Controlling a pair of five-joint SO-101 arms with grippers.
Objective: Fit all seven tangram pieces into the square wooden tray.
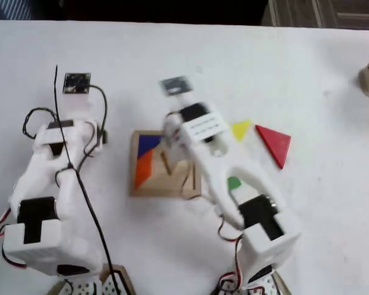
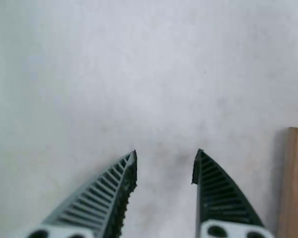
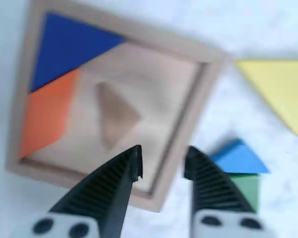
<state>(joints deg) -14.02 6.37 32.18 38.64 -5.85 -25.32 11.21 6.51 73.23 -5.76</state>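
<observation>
Placing step, three of seven in tray (image 1: pixel 133 163): blue triangle (image 3: pixel 64 44), orange piece (image 3: pixel 44 114), plain triangle (image 3: pixel 114 116). Right gripper (image 3: pixel 163 161) above tray, half open, empty. Left gripper (image 2: pixel 165 166) at tray's 9 o'clock, open, empty. Next, probably: fetch yellow triangle (image 1: pixel 240 129) from 2 o'clock.

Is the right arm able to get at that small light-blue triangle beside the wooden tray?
Probably yes: the right tool hangs open above the square wooden tray's rim, and the light-blue triangle lies uncovered just beside it, next to a green piece.
</observation>
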